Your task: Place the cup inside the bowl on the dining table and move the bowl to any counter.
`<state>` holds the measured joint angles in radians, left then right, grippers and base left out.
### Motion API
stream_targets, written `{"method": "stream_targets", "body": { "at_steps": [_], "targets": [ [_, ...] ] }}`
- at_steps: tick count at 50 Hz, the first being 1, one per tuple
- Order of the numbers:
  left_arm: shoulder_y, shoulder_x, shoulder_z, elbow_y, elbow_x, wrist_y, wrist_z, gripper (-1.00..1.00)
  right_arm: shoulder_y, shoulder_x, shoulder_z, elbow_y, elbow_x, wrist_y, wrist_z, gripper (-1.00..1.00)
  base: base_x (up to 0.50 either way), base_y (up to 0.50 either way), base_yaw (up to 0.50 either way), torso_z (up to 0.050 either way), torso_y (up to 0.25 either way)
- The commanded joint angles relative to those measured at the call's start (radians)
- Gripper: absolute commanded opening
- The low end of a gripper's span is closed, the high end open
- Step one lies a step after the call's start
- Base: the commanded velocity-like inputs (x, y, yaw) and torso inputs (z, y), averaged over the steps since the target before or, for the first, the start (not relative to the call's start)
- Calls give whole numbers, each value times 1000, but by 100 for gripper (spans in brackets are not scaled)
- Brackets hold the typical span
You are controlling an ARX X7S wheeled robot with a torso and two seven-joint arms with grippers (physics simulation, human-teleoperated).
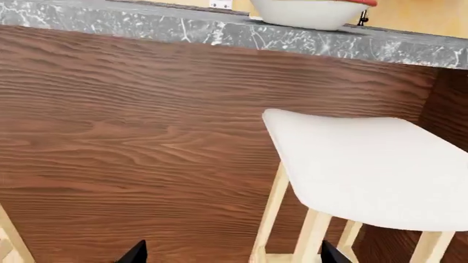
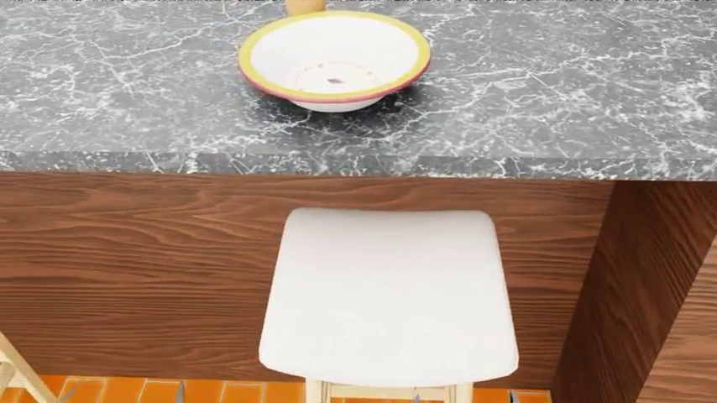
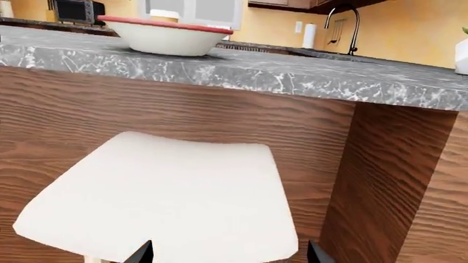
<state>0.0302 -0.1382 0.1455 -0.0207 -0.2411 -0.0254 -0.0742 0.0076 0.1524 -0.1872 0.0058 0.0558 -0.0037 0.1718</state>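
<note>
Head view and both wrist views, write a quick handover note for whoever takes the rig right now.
Left gripper: jaws open, empty, low in front of the dining table side.
Right gripper: jaws open, empty, in front of the white stool.
Bowl: on the dining table, empty.
Cup: just behind the bowl, mostly cut off in the head view.
Done: nothing.
Left: put cup in bowl, carry bowl to a counter.

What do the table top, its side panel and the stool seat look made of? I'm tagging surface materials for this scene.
The dining table top looks like polished mid-grey marble, going by its white veins. Its side panel looks like reddish-brown wood or veneer, given the wavy grain. The stool seat looks like plain matte white, perhaps plastic; its legs look like pale wood.
</note>
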Motion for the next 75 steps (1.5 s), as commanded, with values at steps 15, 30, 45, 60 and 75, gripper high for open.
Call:
{"method": "stream_targets", "body": {
  "at_steps": [15, 30, 45, 60, 75],
  "targets": [
    [-63, 89, -56, -8, 201, -33, -28, 100, 2, -98, 110, 8, -30, -8, -103, 100, 0, 0, 0, 0, 0],
    [-172, 12, -70, 556, 174, -649, -85, 100, 237, -3, 137, -609, 37, 682, -89, 100, 0, 0, 0, 0, 0],
    [-359, -6, -141, 735, 109, -1028, -92, 100, 308, 28, 210, -663, 85, 830, -89, 100, 0, 0, 0, 0, 0],
    [-316, -17, -184, 697, 95, -980, -94, 100, 252, 51, 227, -721, 81, 833, -69, 100, 65, 337, 0, 0, 0],
    [-315, -32, -190, 722, 76, -997, -92, 100, 232, 82, 273, -809, 100, 918, -64, 100, 157, 500, 0, 0, 0]
  ]
}}
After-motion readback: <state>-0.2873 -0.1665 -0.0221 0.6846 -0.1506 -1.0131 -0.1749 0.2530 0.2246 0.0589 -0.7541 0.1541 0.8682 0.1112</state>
